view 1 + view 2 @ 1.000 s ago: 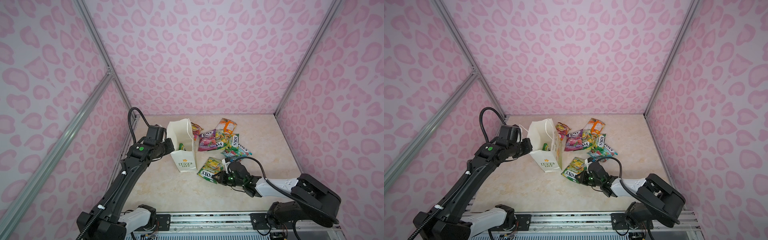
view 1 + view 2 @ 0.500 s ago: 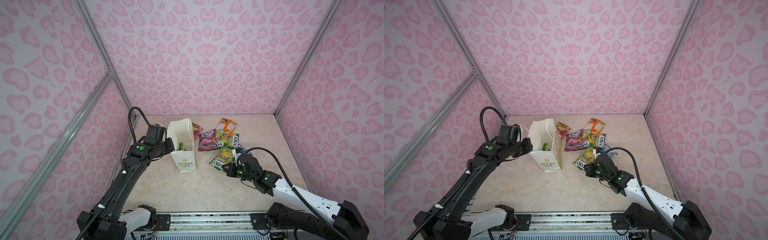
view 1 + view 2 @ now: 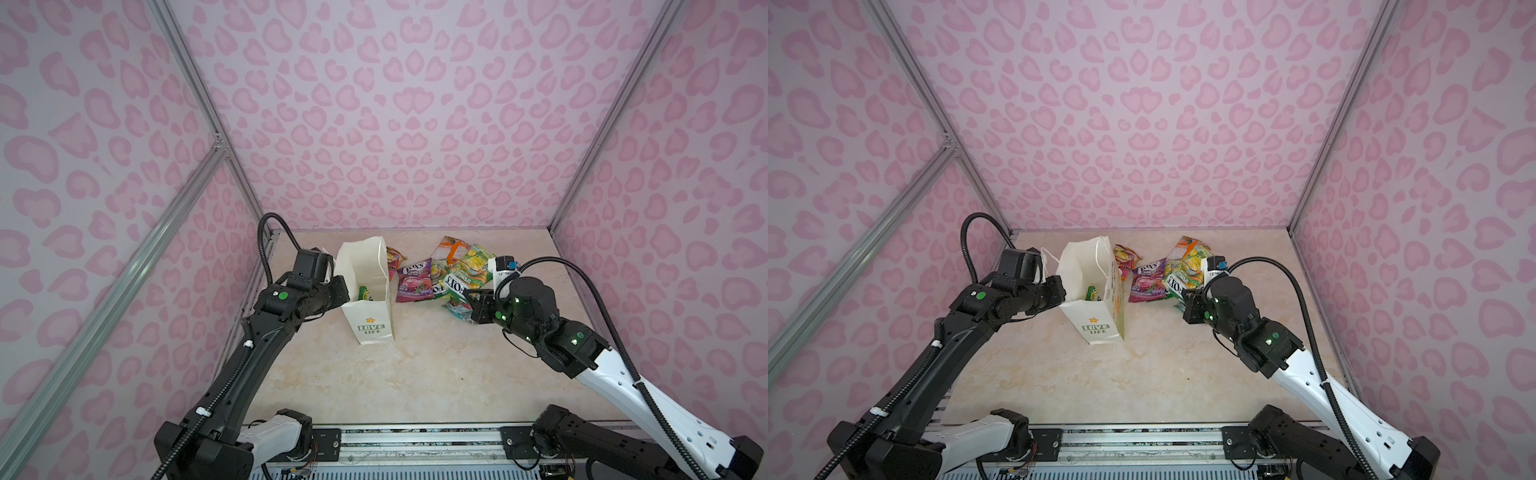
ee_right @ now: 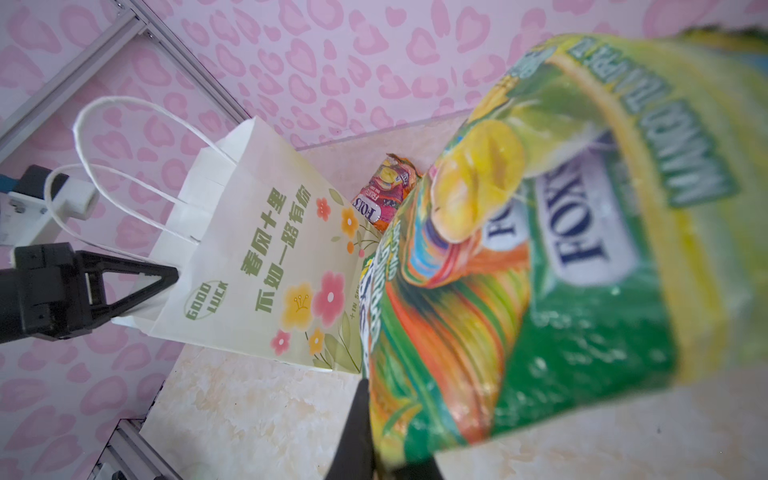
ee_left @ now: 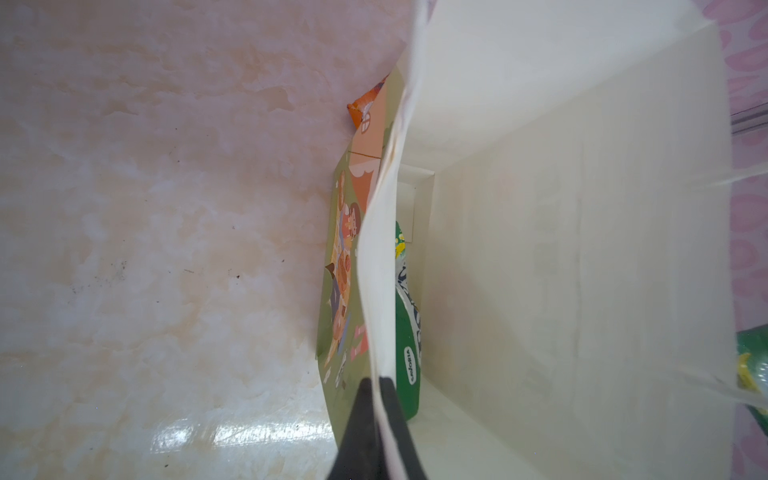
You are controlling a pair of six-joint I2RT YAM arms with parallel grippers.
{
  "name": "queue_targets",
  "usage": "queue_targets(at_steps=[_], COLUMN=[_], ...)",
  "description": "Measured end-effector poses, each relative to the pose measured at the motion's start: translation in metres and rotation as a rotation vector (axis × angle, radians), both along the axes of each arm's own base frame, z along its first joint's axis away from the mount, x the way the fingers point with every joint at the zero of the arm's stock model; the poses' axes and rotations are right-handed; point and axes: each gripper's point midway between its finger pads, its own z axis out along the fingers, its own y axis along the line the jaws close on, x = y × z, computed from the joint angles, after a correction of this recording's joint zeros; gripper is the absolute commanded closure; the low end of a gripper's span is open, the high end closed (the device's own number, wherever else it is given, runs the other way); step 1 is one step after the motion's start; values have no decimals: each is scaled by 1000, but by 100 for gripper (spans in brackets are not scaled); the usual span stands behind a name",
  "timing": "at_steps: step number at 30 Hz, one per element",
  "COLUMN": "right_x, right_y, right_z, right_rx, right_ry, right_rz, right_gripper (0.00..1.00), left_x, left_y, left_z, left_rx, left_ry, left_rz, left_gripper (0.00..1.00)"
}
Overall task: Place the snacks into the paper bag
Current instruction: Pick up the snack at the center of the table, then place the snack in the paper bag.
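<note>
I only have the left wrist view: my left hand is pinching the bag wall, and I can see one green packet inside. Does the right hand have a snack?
Observer: Yes. The right hand is shut on a green mango packet, held up above the table.
Operator: Is it over the bag's mouth?
Observer: No. In both top views it hangs to one side of the paper bag, not above the opening.
Operator: What remains outside the bag?
Observer: Several loose snacks in a pile, plus a purple packet lying flat between the bag and the right hand.
</note>
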Motion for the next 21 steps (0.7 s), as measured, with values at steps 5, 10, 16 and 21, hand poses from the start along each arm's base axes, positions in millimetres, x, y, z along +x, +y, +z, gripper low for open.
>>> queue_targets(at_steps=[5, 10, 16, 21], right_x=[16, 29, 38, 43], right_y=[13, 31, 71, 115], right_z=[55, 102, 135, 159], right_rx=[7, 22, 28, 46], right_ry=[-103, -188, -235, -275], right_rz=[22, 58, 147, 237], right_gripper=[100, 100, 100, 100], left_x=[0, 0, 0, 0], left_y=[-3, -8, -15, -19], left_z=[0, 1, 0, -2], left_rx=[-11, -26, -30, -33], left_ry=[3, -1, 2, 7], left_rz=[-10, -25, -43, -48], left_gripper=[97, 97, 97, 97])
